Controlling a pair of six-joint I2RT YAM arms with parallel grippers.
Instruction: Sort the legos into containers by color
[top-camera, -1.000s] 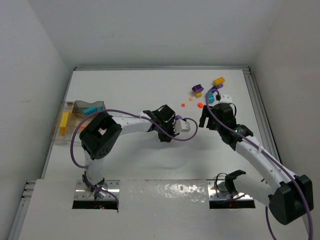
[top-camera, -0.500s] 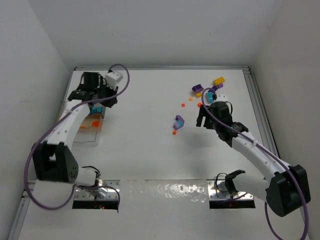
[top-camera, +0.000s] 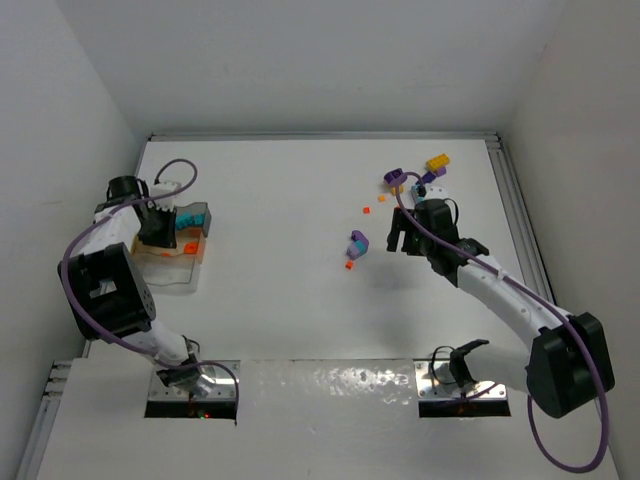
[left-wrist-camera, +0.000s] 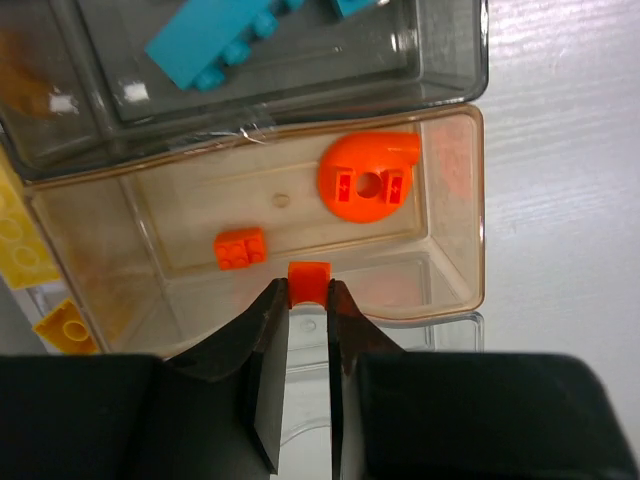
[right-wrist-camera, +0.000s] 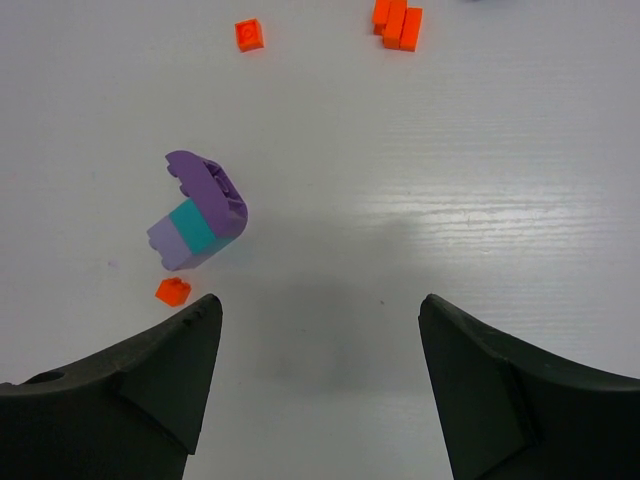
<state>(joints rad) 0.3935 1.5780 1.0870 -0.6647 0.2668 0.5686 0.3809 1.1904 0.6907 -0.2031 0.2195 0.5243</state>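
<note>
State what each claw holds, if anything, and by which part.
The left claw pinches a small orange brick by its opposite sides; the right claw is open, holding nothing.

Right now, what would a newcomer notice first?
The left gripper pinches a tiny orange brick at the tray's orange compartment. Mid-table, a purple-and-teal piece lies before the open right gripper, with loose bricks scattered far right.

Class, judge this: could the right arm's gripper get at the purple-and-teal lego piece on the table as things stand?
Probably yes. The right gripper is open above the table, and the purple-and-teal piece lies uncovered just ahead of it. Only a tiny orange brick sits beside the piece, apart from it.
</note>
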